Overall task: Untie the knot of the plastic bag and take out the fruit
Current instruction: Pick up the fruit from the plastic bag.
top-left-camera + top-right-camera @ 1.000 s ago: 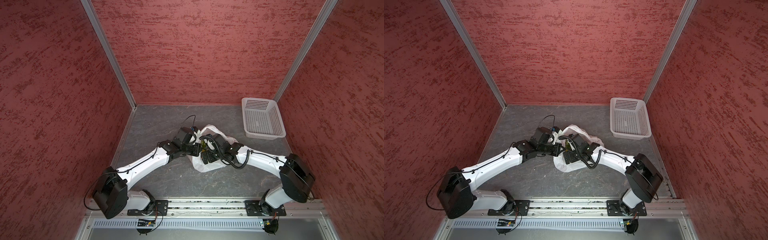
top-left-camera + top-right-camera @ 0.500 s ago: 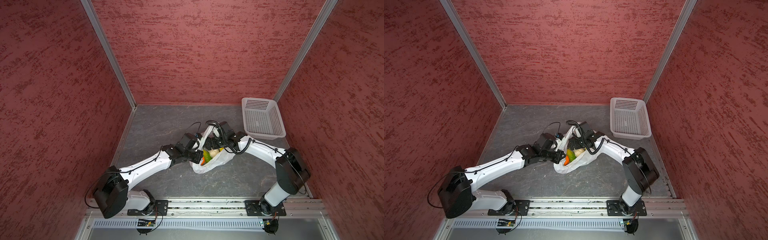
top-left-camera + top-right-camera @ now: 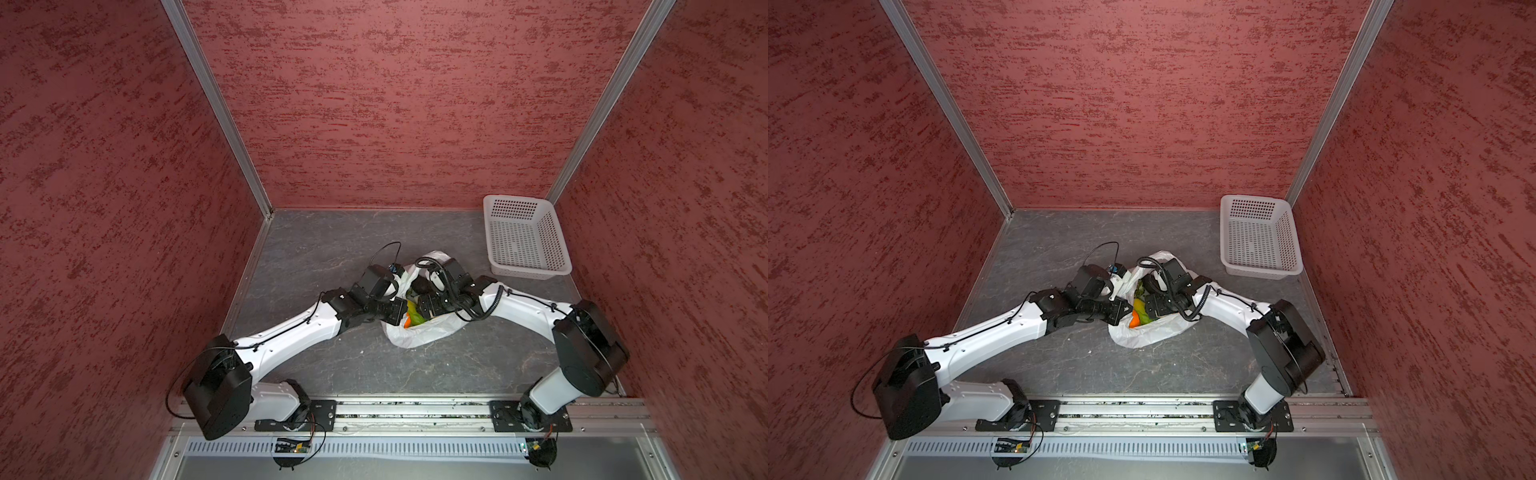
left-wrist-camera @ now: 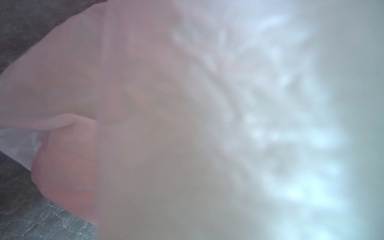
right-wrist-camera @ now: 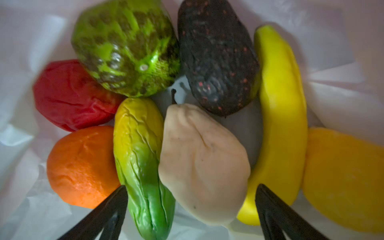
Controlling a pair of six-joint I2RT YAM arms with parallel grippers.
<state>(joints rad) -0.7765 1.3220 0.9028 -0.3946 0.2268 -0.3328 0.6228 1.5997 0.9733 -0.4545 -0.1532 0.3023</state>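
The white plastic bag (image 3: 419, 334) (image 3: 1142, 336) lies mid-floor with its mouth open, and the knot is out of view. Inside it I see the fruit: red apple (image 5: 70, 95), orange (image 5: 81, 166), green-yellow mango (image 5: 139, 155), pale beige piece (image 5: 201, 162), banana (image 5: 282, 116), bumpy green one (image 5: 126, 45), a dark speckled one (image 5: 216, 60) and a yellow-orange one (image 5: 345, 182). My right gripper (image 5: 191, 199) (image 3: 424, 307) hangs open in the mouth, jaws either side of the mango's green end and the beige piece. My left gripper (image 3: 397, 313) is shut at the bag's left rim; plastic (image 4: 187, 104) covers its camera.
A white perforated basket (image 3: 532, 272) (image 3: 1262, 270) stands at the back right corner, with nothing in it. Red walls close in the grey floor (image 3: 332, 249) on three sides. The metal rail (image 3: 407, 411) with both arm bases runs along the front.
My right gripper swung over the bag toward the far side, which exposed the fruit, then came back down into the open mouth. The left gripper has stayed shut at the rim.
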